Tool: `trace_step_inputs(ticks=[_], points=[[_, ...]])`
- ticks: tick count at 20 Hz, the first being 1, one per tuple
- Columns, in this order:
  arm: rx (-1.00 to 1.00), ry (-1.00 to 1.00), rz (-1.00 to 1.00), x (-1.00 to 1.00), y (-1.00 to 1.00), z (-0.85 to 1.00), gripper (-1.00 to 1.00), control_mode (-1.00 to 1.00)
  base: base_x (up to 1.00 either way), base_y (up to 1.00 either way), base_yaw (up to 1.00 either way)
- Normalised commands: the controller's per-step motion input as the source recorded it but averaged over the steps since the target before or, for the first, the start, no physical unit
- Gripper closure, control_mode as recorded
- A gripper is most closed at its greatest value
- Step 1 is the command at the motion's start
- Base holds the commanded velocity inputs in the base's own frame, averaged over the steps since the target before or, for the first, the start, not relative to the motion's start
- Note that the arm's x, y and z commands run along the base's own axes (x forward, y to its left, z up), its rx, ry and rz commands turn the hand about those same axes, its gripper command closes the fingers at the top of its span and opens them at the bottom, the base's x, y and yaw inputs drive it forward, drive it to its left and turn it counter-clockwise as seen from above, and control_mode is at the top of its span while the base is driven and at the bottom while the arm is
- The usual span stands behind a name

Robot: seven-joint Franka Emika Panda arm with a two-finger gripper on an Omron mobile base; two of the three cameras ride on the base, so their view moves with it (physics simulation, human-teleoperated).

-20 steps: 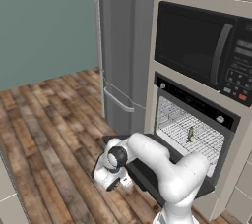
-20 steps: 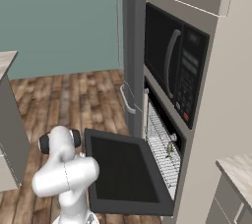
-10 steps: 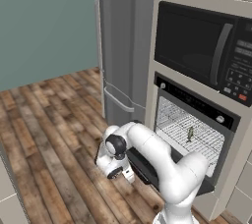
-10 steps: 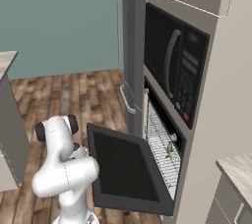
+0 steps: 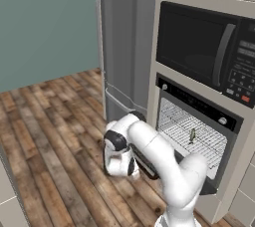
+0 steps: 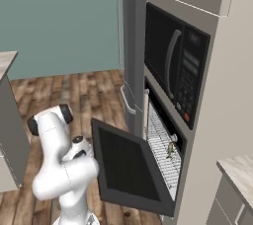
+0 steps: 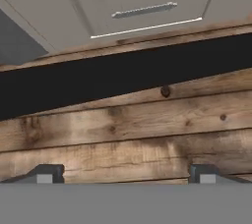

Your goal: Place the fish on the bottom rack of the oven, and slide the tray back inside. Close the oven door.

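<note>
Fish [image 5: 192, 135] lies on the bottom rack [image 5: 189, 132], pushed inside the oven [image 6: 163, 135]. Oven door [image 6: 129, 166] hangs open. End effector [image 7: 123, 173] spread wide, empty, low beneath the door. Recommend contacting the door's underside squarely, lifting toward 12 o'clock steadily.

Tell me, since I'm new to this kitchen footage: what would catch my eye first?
The big black oven door hangs partly open below the microwave, showing the silver bottom rack inside with a small fish on it. The white arm curls low in front of the door, its gripper open and pointed at the wooden floor under the door's dark edge. A tall grey refrigerator stands left of the oven.
</note>
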Motion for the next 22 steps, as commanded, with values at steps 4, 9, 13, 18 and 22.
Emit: trace_step_inputs(ticks=[4, 9, 13, 18, 22], points=[[-0.55, -0.15, -0.26, 0.54, -0.43, 0.3, -1.0, -1.0, 0.0, 0.0, 0.0], [-0.56, -0.15, -0.28, 0.53, -0.37, 0.29, -1.0, -1.0, 0.0, 0.0, 0.0], [-0.56, -0.12, -0.31, 0.55, -0.31, 0.35, -1.0, -1.0, 0.0, 0.0, 0.0], [-0.54, -0.11, -0.34, 0.56, -0.25, 0.42, -1.0, -1.0, 0.0, 0.0, 0.0], [-0.53, -0.08, -0.38, 0.57, -0.18, 0.51, -1.0, -1.0, 0.0, 0.0, 0.0]])
